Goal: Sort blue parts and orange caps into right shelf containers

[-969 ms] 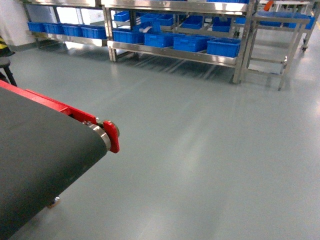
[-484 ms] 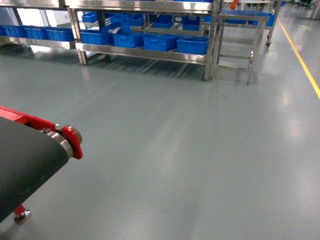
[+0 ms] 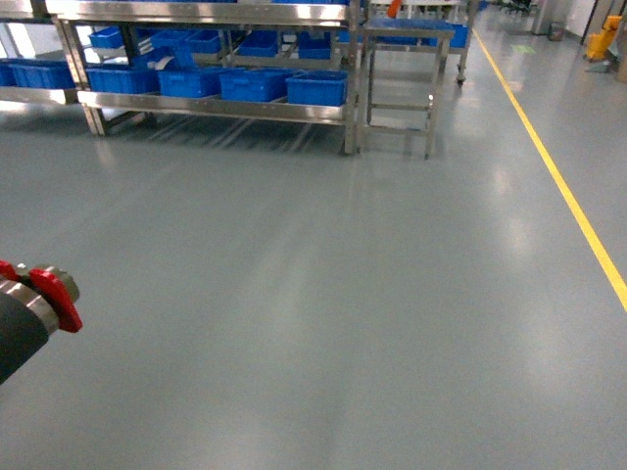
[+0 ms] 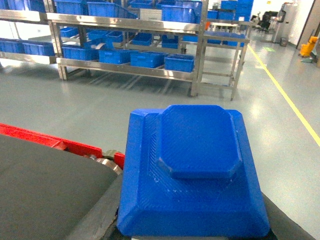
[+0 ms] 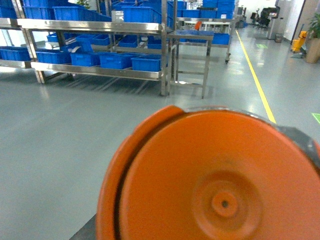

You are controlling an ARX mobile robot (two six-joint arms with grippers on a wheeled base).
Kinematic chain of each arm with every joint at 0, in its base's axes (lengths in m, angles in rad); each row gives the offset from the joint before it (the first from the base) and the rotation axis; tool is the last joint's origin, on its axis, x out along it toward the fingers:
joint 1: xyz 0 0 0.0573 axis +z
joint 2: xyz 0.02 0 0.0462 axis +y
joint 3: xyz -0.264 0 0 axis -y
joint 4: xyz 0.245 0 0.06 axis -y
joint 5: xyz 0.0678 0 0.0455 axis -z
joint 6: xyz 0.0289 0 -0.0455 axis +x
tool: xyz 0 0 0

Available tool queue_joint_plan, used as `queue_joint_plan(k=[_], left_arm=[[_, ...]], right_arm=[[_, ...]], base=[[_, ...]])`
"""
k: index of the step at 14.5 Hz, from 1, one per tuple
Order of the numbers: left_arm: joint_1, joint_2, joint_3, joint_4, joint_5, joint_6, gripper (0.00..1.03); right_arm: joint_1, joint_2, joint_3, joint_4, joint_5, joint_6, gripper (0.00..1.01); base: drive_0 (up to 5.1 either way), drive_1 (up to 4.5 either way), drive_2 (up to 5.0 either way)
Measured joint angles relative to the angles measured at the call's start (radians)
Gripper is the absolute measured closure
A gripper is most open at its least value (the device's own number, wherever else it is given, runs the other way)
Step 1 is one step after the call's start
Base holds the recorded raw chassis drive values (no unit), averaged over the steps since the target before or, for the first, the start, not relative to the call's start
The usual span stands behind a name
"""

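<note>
L gripper state unclear behind blue part (image 4: 192, 170); R likewise behind orange cap (image 5: 210, 180).

no readable text, labels or numbers, blue crates (image 3: 253, 84) and orange cap (image 5: 215, 180) unmarked

One blue part (image 4: 192, 170), one orange cap (image 5: 210, 180), two steel shelves (image 3: 211, 103).

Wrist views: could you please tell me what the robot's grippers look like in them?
Very little shows. The left gripper appears only as a dark grey sliver beside the blue part; the right gripper as a dark grey edge behind the orange cap. No cables or markings are visible on the grippers.
</note>
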Motion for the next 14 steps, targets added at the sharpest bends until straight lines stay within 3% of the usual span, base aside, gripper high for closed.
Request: queue_joint_plan(k=[11,14], left_arm=[[0.0,0.0,0.0,0.0,0.0,0.0,0.62],[0.0,0.0,0.0,0.006,0.0,0.0,0.62]], right_arm=[[0.0,0.0,0.0,0.0,0.0,0.0,0.57],[0.0,0.0,0.0,0.004,0.001,0.0,0.57]], base=[[-1.6,-1.57,-1.6],[0.1,2.75,-2.6]])
